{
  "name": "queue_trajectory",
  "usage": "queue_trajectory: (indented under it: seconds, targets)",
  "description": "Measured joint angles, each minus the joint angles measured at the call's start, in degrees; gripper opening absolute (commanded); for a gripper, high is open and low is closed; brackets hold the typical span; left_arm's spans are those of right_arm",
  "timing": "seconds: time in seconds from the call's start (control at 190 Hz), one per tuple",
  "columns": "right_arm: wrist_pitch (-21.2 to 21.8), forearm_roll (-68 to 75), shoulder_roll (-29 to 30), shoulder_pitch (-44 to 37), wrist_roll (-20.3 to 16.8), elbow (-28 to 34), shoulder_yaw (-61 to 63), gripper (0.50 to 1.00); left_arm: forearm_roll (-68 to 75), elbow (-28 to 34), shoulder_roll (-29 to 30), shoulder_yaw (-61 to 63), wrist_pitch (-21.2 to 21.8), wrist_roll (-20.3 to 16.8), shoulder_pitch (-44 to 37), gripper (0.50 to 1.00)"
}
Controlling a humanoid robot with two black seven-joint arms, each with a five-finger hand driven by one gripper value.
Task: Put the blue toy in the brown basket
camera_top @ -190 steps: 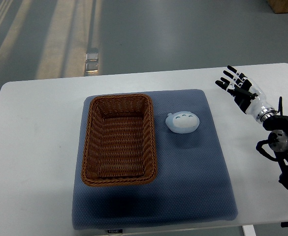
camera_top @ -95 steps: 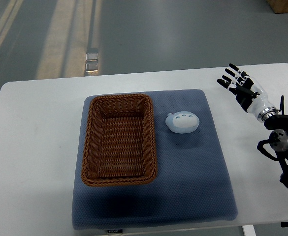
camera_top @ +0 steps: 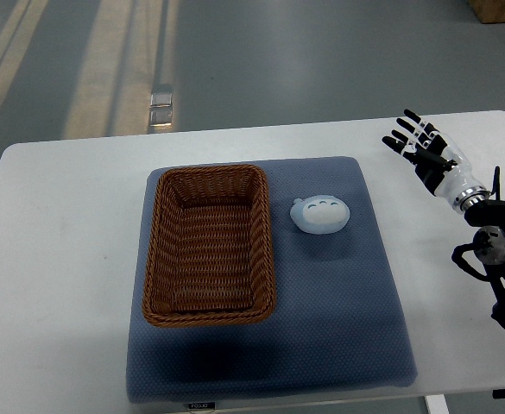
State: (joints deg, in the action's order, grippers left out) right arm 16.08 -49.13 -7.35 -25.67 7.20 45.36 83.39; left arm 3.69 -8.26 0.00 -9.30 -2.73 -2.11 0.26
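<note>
Lying on the blue mat (camera_top: 338,293), the blue toy (camera_top: 319,214) is sitting just right of the brown basket (camera_top: 209,244), outside it and untouched. Well to the right of the basket, over the white table (camera_top: 62,259), the right hand (camera_top: 425,153) is hovering with fingers (camera_top: 405,129) spread, holding nothing.

No legible text; mat (camera_top: 338,345) tag unreadable.
</note>
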Motion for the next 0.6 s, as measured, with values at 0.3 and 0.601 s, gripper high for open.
queue_trajectory:
  seconds: [0.3, 0.601]
  targets:
    - [0.7, 0.0, -0.78, -0.11, -0.07, 0.0, 0.0, 0.928, 0.0, -0.01, 0.0, -0.01, 0.0, 0.0, 0.0, 1.0]
    - [2.75, -2.11, -3.16, -0.79, -0.09, 1.52, -1.65, 0.928, 0.0, -0.01, 0.0, -0.02, 0.02, 0.0, 0.0, 1.0]
